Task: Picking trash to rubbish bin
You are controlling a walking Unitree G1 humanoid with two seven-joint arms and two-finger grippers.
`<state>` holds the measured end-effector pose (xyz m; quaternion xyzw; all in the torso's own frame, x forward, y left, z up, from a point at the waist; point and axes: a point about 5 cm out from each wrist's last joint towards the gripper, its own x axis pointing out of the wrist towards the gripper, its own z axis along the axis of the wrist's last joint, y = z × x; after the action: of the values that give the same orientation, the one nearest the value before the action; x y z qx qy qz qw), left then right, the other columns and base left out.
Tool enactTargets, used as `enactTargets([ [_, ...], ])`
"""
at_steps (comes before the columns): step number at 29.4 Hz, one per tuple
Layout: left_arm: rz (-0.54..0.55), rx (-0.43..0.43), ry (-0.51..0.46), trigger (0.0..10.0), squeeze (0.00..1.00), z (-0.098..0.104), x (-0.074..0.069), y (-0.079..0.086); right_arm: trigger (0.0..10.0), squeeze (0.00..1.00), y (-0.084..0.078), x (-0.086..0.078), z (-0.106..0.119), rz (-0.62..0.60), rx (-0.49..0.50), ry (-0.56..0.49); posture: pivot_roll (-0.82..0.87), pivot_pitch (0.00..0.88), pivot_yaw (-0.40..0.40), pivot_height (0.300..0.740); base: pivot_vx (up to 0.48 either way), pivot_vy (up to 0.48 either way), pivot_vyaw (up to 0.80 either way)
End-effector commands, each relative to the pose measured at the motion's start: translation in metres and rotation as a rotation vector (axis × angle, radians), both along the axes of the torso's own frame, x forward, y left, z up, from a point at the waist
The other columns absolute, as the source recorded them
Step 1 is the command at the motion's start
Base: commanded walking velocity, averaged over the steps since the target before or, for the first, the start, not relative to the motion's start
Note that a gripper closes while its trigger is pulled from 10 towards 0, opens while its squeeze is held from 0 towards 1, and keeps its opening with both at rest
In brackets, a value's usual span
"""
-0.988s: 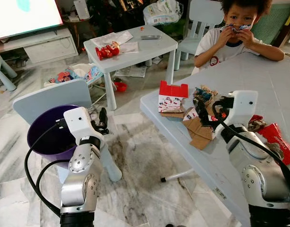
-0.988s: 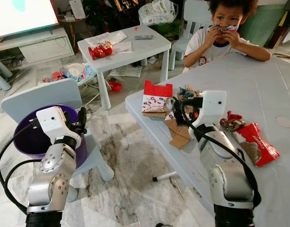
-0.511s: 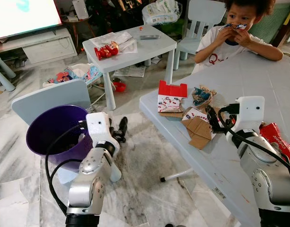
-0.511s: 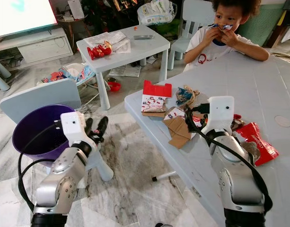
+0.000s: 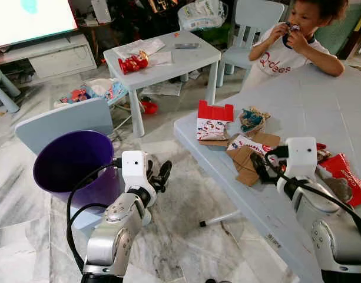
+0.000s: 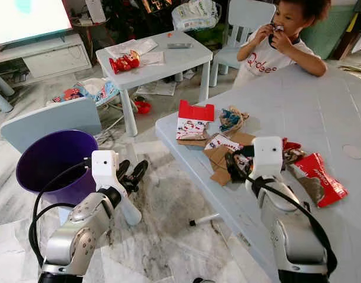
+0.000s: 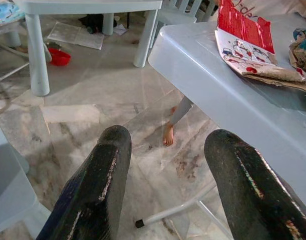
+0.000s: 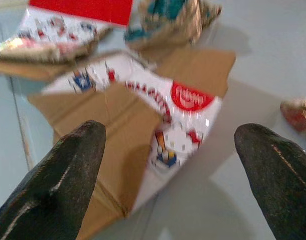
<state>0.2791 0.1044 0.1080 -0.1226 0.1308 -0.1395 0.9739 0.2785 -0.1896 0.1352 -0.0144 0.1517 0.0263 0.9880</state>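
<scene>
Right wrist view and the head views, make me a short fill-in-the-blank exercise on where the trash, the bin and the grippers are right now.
1. The purple bin stands on the ____, beside the left gripper.
2. The right gripper hovers with its fingers ____ over the flattened cardboard box.
3. The red and white carton sits near the ____ of the grey table.
4. The left gripper holds ____.

Missing words: chair; open; edge; nothing

Purple bin (image 5: 71, 168) beside left gripper (image 5: 158, 176); cardboard trash (image 5: 246, 156) on table (image 5: 321, 100).
</scene>
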Motion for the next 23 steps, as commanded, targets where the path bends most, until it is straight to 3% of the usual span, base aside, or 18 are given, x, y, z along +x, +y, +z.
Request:
enactTargets([
  [1, -0.019, 0.01, -0.005, 10.0, 0.0, 0.003, -0.001, -0.001, 10.0, 0.0, -0.003, -0.001, -0.002, -0.018, -0.024, 0.023, -0.01, 0.115, -0.015, 0.74, 0.0, 0.0, 0.0],
  [8, -0.089, -0.004, 0.01, 10.0, 0.0, 0.002, -0.006, -0.008, 10.0, 0.0, -0.001, 0.002, -0.008, -0.032, -0.017, 0.037, -0.01, 0.114, -0.015, 0.74, 0.0, 0.0, 0.0],
  [18, -0.143, -0.007, 0.006, 10.0, 0.0, 0.004, -0.01, -0.013, 10.0, 0.0, 0.017, 0.011, -0.021, -0.024, 0.088, 0.069, 0.02, 0.11, -0.015, 0.74, 0.0, 0.0, 0.0],
  [19, -0.143, -0.005, 0.005, 10.0, 0.0, 0.004, -0.01, -0.012, 6.2, 0.0, 0.019, 0.013, -0.022, -0.025, 0.11, 0.069, 0.02, 0.11, -0.015, 0.74, 0.0, 0.0, 0.0],
  [20, -0.143, -0.005, 0.004, 10.0, 0.0, 0.004, -0.01, -0.012, 0.0, 0.0, 0.02, 0.015, -0.022, -0.029, 0.128, 0.067, 0.02, 0.108, -0.015, 0.74, 0.0, 0.0, 0.0],
  [23, -0.141, -0.002, 0.002, 10.0, 0.0, 0.005, -0.01, -0.011, 0.0, 0.0, 0.021, 0.018, -0.022, -0.036, 0.147, 0.06, 0.02, 0.108, -0.015, 0.74, 0.0, 0.0, 0.0],
])
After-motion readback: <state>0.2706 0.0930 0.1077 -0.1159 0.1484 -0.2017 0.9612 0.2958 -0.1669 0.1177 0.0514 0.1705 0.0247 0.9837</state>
